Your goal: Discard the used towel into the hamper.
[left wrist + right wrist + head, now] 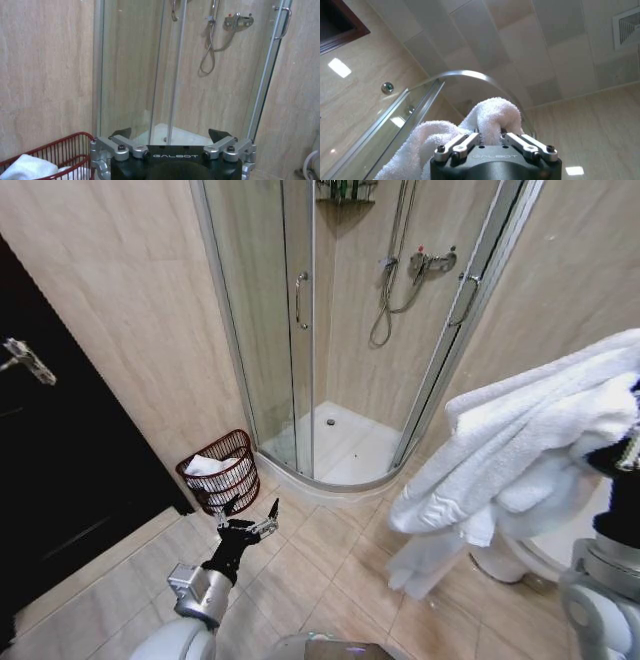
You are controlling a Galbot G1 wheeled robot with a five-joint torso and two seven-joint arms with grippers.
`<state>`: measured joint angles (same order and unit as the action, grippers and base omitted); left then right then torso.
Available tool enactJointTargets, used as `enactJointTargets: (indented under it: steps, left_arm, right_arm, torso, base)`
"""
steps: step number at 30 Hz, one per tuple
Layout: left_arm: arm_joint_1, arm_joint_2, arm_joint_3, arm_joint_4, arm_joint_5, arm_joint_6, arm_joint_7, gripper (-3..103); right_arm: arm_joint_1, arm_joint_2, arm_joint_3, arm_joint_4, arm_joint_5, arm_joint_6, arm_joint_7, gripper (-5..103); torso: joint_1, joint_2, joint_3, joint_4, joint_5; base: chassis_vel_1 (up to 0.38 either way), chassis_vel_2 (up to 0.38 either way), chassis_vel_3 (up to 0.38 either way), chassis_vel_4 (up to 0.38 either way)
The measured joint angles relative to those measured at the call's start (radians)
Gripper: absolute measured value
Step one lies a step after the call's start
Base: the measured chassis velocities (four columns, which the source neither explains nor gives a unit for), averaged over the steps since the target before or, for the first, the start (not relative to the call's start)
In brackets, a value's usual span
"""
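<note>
Carrying is the step in hand — the towel (530,450) hangs high on the robot's right, a thick white bundle draped well above the tiled floor (330,570), while the hamper (220,470) stands low on the left, against the beige wall and just beside the curved base of the shower cabin (330,330). The right gripper (492,137) has its jaws pressed onto a fold of the towel, which bulges up between and over the fingertips in the right wrist view. The left gripper (250,515) hovers over the floor tiles near the hamper, jaws spread and empty; its own camera catches the basket's red wire rim at the corner, with something white already lying inside — what exactly, I cannot tell.

By my judgement the drop is not yet begun: towel and hamper are well apart, on opposite sides of the scene. The next move calls for bringing the right arm across and down until the bundle hangs over the open top, low enough that the long trailing end falls inside rather than over the rim.

Readable writing is scant: "GALBOT" is printed on the body of each gripper, seen in both wrist views.
</note>
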<state>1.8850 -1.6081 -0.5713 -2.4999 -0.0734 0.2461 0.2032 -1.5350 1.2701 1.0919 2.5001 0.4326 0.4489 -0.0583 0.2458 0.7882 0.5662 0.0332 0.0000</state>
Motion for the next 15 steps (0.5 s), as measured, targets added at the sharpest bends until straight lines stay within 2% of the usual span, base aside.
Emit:
enactJointTargets:
  steps: [15]
  left_arm:
    - [0.000, 0.000, 0.000, 0.000, 0.000, 0.000, 0.000, 100]
  right_arm:
    - [-0.003, 0.001, -0.011, 0.000, -0.002, 0.012, -0.010, 11]
  torso:
    - [0.029, 0.066, 0.036, 0.0001, -0.0001]
  base:
    - [0.000, 0.000, 0.000, 0.000]
